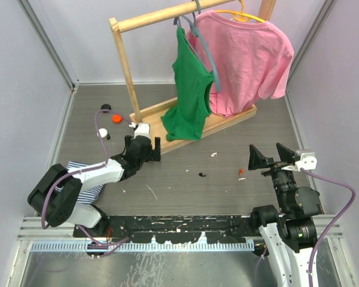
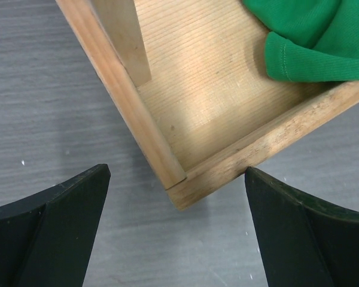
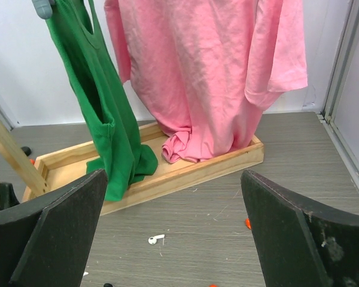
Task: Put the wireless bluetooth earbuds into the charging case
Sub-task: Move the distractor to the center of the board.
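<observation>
Toward 7 o'clock of the white earbud (image 1: pixel 214 155), a tiny black item (image 1: pixel 202 175) is unidentifiable. Left gripper (image 1: pixel 143 148) and right gripper (image 1: pixel 268 156) are spread and empty. The wooden rack base (image 2: pixel 185 119) sits at the left one's 12 o'clock.

Black-jointed left arm (image 1: pixel 60 197), white link (image 1: pixel 99 173), purple cable (image 1: pixel 96 127). Mostly black right arm (image 1: pixel 294 206), white wrist camera (image 1: pixel 307 159), purple cable (image 1: pixel 349 190). Black wedge fingers (image 2: pixel 60 227) on left pincer (image 1: pixel 143 145), right pincer (image 1: pixel 269 156).
</observation>
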You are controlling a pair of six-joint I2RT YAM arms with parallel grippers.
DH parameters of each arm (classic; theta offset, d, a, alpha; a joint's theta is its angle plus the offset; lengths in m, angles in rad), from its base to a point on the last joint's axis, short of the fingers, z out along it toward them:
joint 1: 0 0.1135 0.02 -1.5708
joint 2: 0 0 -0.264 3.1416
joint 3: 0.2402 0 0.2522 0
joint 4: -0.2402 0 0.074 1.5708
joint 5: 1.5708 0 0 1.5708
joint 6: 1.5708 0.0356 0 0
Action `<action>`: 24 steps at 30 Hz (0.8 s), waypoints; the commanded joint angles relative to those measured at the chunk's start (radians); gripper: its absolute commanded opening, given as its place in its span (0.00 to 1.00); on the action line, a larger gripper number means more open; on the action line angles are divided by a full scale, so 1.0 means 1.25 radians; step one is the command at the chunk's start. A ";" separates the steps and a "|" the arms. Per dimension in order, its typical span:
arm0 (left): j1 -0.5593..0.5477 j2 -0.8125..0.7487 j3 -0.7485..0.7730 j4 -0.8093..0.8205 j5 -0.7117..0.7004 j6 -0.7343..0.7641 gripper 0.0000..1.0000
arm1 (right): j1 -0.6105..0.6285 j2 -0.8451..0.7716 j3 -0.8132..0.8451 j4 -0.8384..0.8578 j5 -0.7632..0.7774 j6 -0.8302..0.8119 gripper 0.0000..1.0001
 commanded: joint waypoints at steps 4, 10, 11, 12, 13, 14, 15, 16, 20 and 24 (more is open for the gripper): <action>0.090 0.111 0.086 0.113 0.014 0.051 0.98 | 0.005 -0.010 0.006 0.035 0.007 0.003 1.00; 0.150 0.215 0.178 0.122 0.064 0.055 0.98 | 0.006 -0.009 0.006 0.034 0.009 0.002 1.00; 0.158 0.230 0.196 0.121 0.070 0.056 0.98 | 0.006 -0.009 0.005 0.034 0.009 0.002 1.00; 0.166 0.247 0.213 0.120 0.075 0.057 0.98 | 0.005 -0.009 0.006 0.034 0.010 0.002 1.00; 0.175 0.263 0.230 0.117 0.081 0.058 0.98 | 0.006 -0.009 0.006 0.034 0.011 0.002 1.00; 0.184 0.277 0.245 0.115 0.086 0.058 0.98 | 0.006 -0.008 0.005 0.034 0.012 0.002 1.00; 0.192 0.290 0.260 0.113 0.090 0.058 0.98 | 0.006 -0.008 0.005 0.034 0.012 0.003 1.00; 0.201 0.303 0.273 0.109 0.094 0.057 0.98 | 0.006 -0.008 0.005 0.034 0.012 0.003 1.00; 0.233 0.340 0.323 0.096 0.115 0.051 0.98 | 0.006 -0.006 0.007 0.033 0.013 0.002 1.00; 0.261 0.370 0.381 0.070 0.131 0.046 0.98 | 0.006 -0.006 0.006 0.033 0.015 0.003 1.00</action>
